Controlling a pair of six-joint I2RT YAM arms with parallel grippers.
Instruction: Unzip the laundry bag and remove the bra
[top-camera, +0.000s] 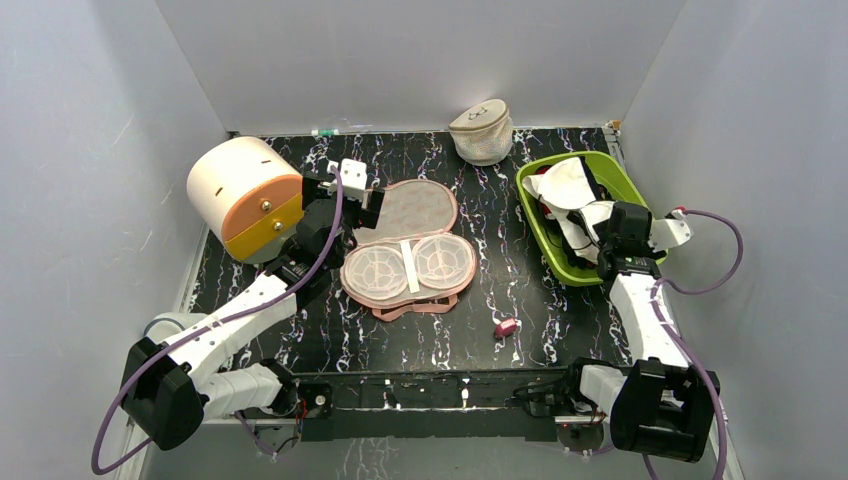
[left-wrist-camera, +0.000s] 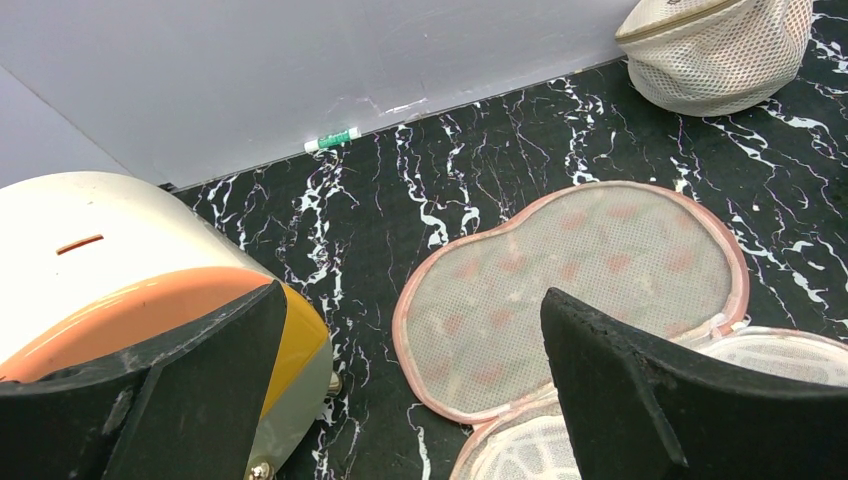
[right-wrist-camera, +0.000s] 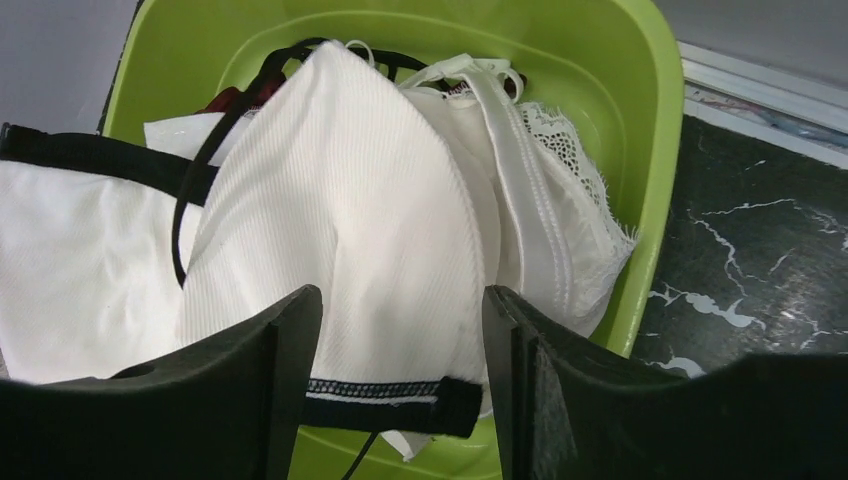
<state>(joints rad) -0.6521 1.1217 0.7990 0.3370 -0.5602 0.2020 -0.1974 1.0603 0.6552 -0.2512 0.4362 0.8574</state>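
Observation:
The peach laundry bag (top-camera: 410, 250) lies unzipped and spread flat at mid-table, its lid (left-wrist-camera: 580, 290) folded back and the white mesh cups (top-camera: 408, 265) facing up. My left gripper (top-camera: 372, 203) hovers open at the lid's left edge; in its wrist view nothing sits between the fingers (left-wrist-camera: 415, 400). The white bra (top-camera: 565, 185) with black straps lies in the green bin (top-camera: 600, 165) at the right. My right gripper (top-camera: 590, 228) is over the bin. Its jaws stand apart around the bra's (right-wrist-camera: 340, 200) black-banded edge, gripper (right-wrist-camera: 400, 380) open.
A round cream and orange drawer box (top-camera: 243, 195) stands just left of the left gripper. A beige domed mesh pouch (top-camera: 482, 130) sits at the back wall. A small pink object (top-camera: 506, 326) lies near the front. A green-white marker (left-wrist-camera: 332, 140) lies along the back wall.

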